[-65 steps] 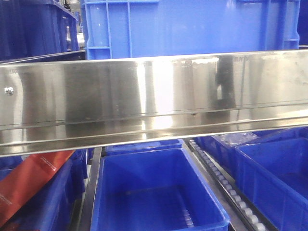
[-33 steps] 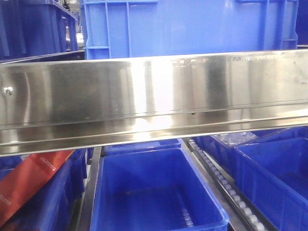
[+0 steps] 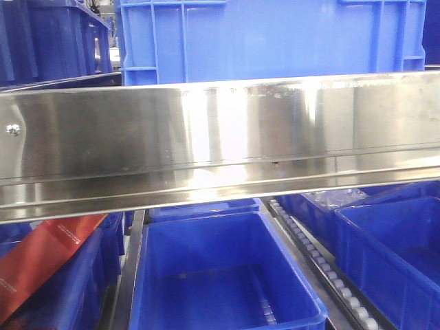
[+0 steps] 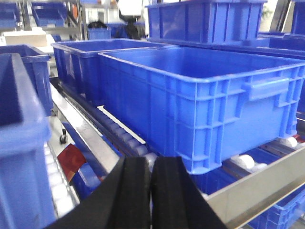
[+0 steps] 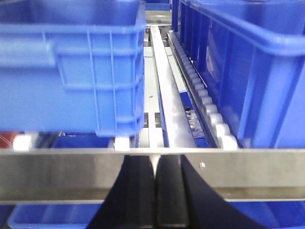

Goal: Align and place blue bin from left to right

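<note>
Bright-blue plastic, ribbed and banded at the rim: the blue bin (image 4: 200, 95) stands on the white rollers (image 4: 245, 161) of the upper rack level, just behind the steel front rail (image 3: 220, 137). Seen from the front as a tall blue wall (image 3: 275, 38) above that rail, and in the right wrist view as a blurred ribbed corner (image 5: 95, 71) on the left side.

Left gripper (image 4: 150, 191) closed, black fingers pressed together with nothing between them, just in front of the bin's near lower corner and apart from it. Right gripper (image 5: 156, 191) also closed and empty, low in front of the rail, facing the gap between the bin and a neighbouring darker bin (image 5: 248, 62).

Judged as the pushing or aligning step, not a lift: no hold on the crate, both claws shut like bumpers. Cannot tell how far the bin is from its final spot.

Next move probably calls for contact low on a side wall, then a slow, level push toward the right. Risk of skewing the bin on the rollers if pushed only at one corner.
</note>
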Motion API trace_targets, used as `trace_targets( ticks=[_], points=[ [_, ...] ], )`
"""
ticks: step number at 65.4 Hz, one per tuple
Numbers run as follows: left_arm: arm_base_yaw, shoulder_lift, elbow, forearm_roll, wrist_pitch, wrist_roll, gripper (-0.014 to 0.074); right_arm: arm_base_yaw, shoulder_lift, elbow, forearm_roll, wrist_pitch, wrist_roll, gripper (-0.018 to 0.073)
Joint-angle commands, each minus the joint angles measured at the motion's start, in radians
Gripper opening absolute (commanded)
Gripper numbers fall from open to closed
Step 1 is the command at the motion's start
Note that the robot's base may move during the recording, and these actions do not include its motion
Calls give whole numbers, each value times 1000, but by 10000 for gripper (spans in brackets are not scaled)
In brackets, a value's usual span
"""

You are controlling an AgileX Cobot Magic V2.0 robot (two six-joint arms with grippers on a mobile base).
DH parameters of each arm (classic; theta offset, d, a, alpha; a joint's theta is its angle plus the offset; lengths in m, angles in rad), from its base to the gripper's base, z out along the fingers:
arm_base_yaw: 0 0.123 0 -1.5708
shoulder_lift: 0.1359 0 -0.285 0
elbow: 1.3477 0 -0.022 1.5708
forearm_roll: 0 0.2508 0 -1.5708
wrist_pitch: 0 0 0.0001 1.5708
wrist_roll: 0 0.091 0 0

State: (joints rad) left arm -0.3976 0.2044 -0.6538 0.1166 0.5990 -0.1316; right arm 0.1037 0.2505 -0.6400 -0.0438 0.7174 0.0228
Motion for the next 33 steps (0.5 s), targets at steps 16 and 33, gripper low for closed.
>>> trace_targets(
  ticks=[16, 33],
  points=[
    [-6, -170, 85, -4, 2, 4, 13, -2, -111, 96, -6, -83, -17, -79],
    [-6, -173, 85, -2, 1, 4, 13, -2, -111, 96, -6, -83, -17, -79]
  ],
)
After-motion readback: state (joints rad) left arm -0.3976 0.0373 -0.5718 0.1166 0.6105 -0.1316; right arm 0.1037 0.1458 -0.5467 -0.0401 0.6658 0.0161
